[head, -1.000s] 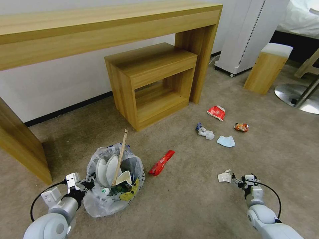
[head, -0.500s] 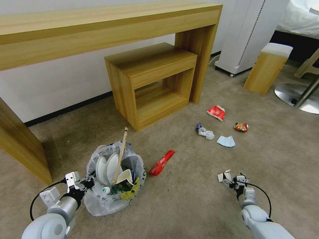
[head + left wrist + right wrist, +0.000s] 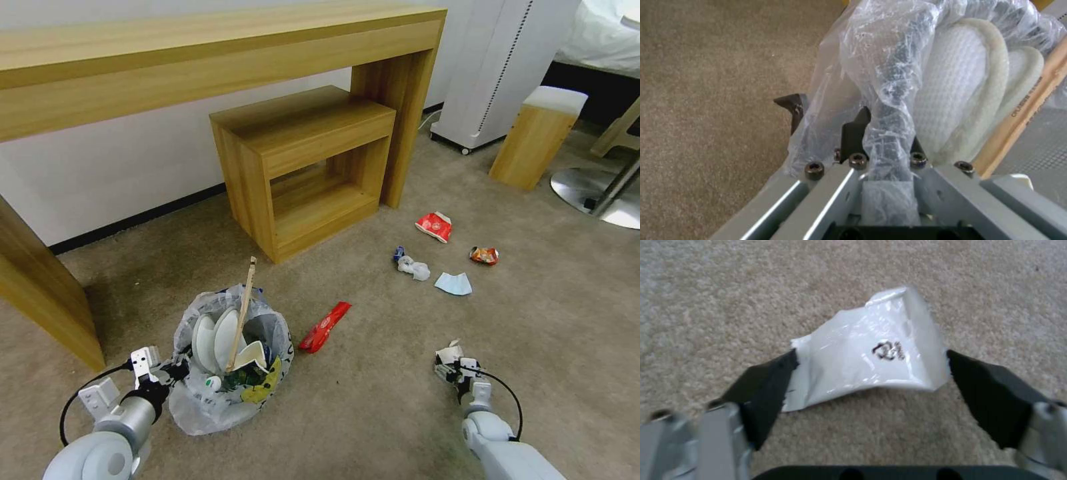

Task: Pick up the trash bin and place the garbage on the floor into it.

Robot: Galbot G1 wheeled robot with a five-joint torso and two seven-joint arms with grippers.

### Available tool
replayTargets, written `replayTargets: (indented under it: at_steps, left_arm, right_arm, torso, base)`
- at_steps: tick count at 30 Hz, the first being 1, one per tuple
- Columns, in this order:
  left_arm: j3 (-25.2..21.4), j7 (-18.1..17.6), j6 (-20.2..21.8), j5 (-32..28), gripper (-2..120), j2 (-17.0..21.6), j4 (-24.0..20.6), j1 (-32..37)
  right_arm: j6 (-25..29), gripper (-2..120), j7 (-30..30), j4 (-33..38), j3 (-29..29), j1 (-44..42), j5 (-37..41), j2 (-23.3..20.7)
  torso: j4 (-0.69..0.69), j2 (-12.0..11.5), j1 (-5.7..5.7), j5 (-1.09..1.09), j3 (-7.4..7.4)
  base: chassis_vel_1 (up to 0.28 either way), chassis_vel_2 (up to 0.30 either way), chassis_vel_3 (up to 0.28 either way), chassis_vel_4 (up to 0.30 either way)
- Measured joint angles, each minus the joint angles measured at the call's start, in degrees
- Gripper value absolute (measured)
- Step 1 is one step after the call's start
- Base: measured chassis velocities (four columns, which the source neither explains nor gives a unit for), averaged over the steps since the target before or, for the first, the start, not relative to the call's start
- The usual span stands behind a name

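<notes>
Head view: trash bin [image 3: 230,373] on floor [image 3: 373,400], left gripper [image 3: 175,371] at its bagged rim; right gripper [image 3: 448,363] over white wrapper [image 3: 452,349].
Left wrist view: fingers [image 3: 853,133] clamped on bin's bagged rim, slippers [image 3: 969,100] inside.
Right wrist view: fingers [image 3: 766,386] spread, white wrapper lying between them, touching both tips.

A long wooden desk [image 3: 200,60] runs along the white wall [image 3: 120,173], its surface bare. Tucked under its right end sits a smaller wooden side unit [image 3: 307,167] with an open shelf. To the right stands a tall white appliance on castors [image 3: 500,67], then a short wooden stool with a white top [image 3: 537,137]. A round metal chair base [image 3: 597,193] and white bedding [image 3: 607,33] show at the far right.
</notes>
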Motion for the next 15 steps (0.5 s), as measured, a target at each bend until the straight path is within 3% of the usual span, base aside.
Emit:
replayTargets:
  at_steps: [6, 9, 15]
  left_arm:
    - [0.31, 0.00, -0.03, -0.12, 0, -0.02, 0.00, -0.35]
    - [0.55, 0.00, -0.09, -0.07, 0, -0.15, 0.33, -0.43]
    - [0.59, 0.00, -0.40, -0.04, 0, -0.12, 0.72, -0.53]
  right_arm:
    - [0.67, 65, 0.03, -0.15, 0.08, -0.23, -0.71, -0.02]
    - [1.43, 50, -0.27, -0.46, 0.15, -0.36, -1.13, -0.33]
    - [2.06, 33, -0.75, -0.93, 0.23, -0.35, -1.51, -0.43]
  torso:
    - [0.00, 0.00, 0.00, 0.00, 0.00]
    - [0.00, 0.00, 0.00, 0.00, 0.00]
    - [-0.01, 0.00, 0.00, 0.00, 0.00]
  base:
    - [0.000, 0.000, 0.000, 0.000]
    - [0.000, 0.000, 0.000, 0.000]
    - [0.000, 0.000, 0.000, 0.000]
